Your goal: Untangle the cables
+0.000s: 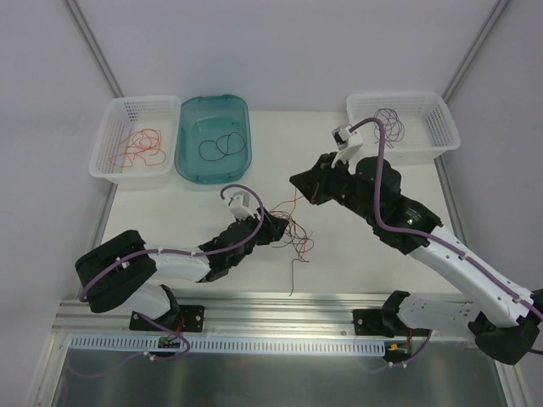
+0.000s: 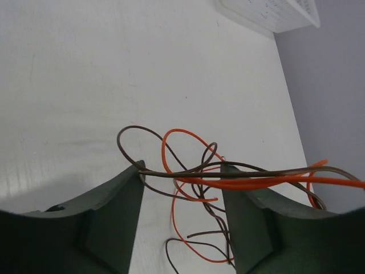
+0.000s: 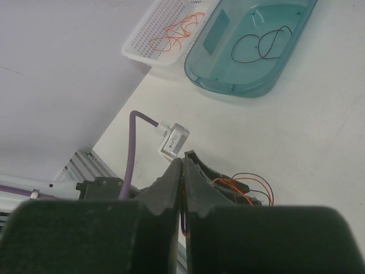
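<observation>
Two white plastic lattice baskets and one translucent teal plastic tub (image 1: 212,99) are recorded along the far edge of the white table (image 1: 170,212).

- **Left basket (image 1: 144,100):** set just beside the tub. Loose orange-red cables (image 1: 140,148) are held in it; their number cannot be counted.
- **Tub:** black cable (image 1: 222,146) is laid in it as two joined loops.
- **Right basket (image 1: 399,96):** set well apart from the other two containers. Dark purple cables (image 1: 392,123) are held in it, count unclear.
- **Table centre:** one tangled bunch of thin orange-red and dark cables (image 1: 293,236) is spread on the surface between the two grippers.
- **Left gripper (image 1: 278,229):** two dark green fingers (image 2: 114,211) are set apart, released. One dark strand and at least two orange-red strands are stretched across the gap between them.
- **Right gripper (image 1: 307,193):** two fingers (image 3: 165,194) are clenched together. One dark strand is seen in the seam between them. In the top view one orange-red strand is drawn up to this gripper from the bunch.
</observation>
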Motion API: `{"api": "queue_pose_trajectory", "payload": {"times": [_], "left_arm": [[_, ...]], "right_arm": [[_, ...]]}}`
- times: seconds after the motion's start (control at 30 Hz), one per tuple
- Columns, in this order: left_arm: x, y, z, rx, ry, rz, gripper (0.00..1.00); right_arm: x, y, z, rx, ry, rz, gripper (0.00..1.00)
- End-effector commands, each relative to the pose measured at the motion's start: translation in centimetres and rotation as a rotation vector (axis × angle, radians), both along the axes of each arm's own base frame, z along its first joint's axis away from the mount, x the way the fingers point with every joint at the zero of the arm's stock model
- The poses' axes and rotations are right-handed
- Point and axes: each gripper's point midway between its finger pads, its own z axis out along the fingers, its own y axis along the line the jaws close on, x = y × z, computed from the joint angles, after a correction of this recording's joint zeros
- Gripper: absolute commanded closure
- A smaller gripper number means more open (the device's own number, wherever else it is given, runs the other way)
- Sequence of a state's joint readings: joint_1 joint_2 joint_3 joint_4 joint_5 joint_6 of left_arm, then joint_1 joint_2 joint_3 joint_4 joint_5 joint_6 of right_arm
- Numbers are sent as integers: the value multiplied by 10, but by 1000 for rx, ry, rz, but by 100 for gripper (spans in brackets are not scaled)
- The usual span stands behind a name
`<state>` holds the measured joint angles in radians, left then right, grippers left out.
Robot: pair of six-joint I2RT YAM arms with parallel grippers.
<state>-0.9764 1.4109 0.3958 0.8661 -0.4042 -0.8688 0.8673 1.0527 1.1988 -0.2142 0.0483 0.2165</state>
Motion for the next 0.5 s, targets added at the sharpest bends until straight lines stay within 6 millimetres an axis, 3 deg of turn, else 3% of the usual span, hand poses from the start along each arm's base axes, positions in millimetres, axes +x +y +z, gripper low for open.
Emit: {"api": "queue_pose_trajectory", "payload": {"times": [0.0,0.03,0.13,0.27,0.3,0.37,0.4,0.43,0.47], "left_arm": [[8,-14,21,-91,-45,17,47],[8,-12,18,-88,-39,23,60],[5,3,7,-55,-33,55,86],[6,38,-2,84,-56,130,98],[7,44,12,87,-79,144,99],[8,64,1,247,-58,149,99],[12,68,19,252,-74,167,99],[8,86,4,390,-42,175,100],[12,93,18,397,-56,195,100]], "right_arm": [[-1,-8,21,42,-55,-32,94],[3,-15,20,28,-67,-65,95],[9,-39,17,-48,-108,-154,94],[23,-78,0,-181,-116,-302,95],[27,-90,-8,-221,-100,-343,95],[33,-116,-21,-298,-86,-431,95],[38,-131,-25,-319,-74,-488,95],[41,-142,-29,-336,-67,-521,95],[45,-160,-37,-355,-41,-575,95]]}}
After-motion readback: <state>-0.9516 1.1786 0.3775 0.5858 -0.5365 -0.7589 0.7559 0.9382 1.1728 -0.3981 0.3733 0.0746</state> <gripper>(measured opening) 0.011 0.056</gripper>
